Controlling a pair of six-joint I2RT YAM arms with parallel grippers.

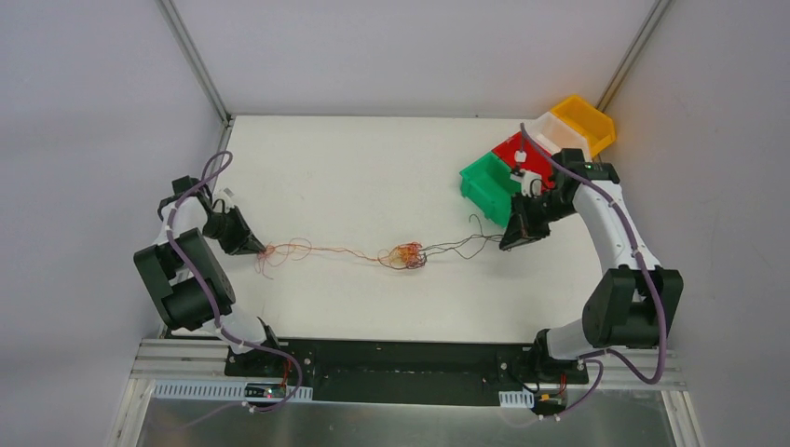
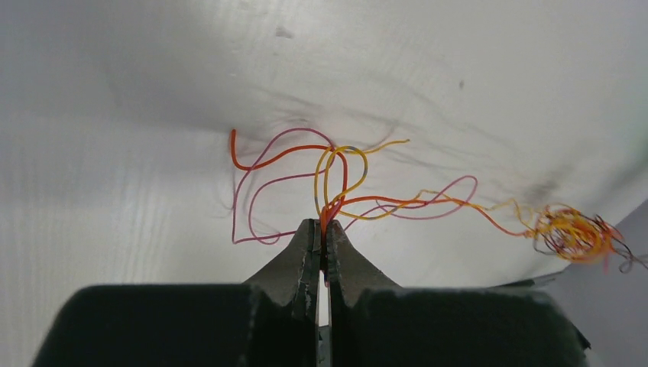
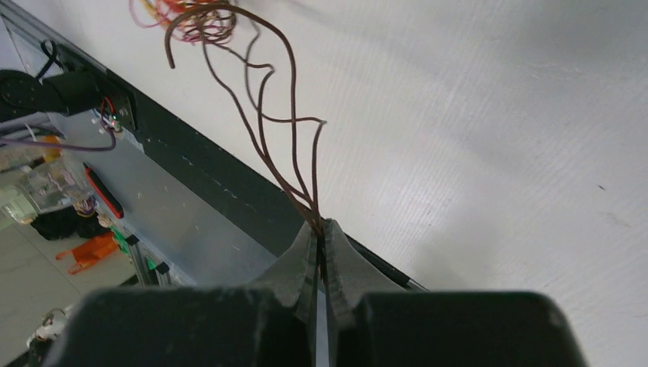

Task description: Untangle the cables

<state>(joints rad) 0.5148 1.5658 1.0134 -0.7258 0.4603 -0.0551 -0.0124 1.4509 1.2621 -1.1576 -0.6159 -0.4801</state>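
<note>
from the top external view, a white bench (image 1: 373, 168) sits between pale grey walls (image 1: 93, 93), with metal posts (image 1: 196, 60) at its two far corners and a black rail (image 1: 401, 358) along its near edge. the cables (image 1: 406, 256) lie across the middle of the bench in one thin line, long axis running left to right, bunched in orange, yellow and red about midway. the left pincer (image 1: 257, 248) is at the line's left end and the right pincer (image 1: 510, 244) at its right end, just in front of a green bin (image 1: 489, 186); a red bin (image 1: 517, 152), a white bin (image 1: 557, 135) and a yellow bin (image 1: 585, 121) stand behind it toward the far right corner. in the left wrist view, the left pincer is closed to a sliver on red, orange and pink strands, which loop over the white surface and trail rightward to the knot (image 2: 571, 233). in the right wrist view, the right pincer is pressed together on several dark brown strands (image 3: 294, 115), which run away from its tips toward the tangle at the upper left, with the black rail beyond the bench edge.
</note>
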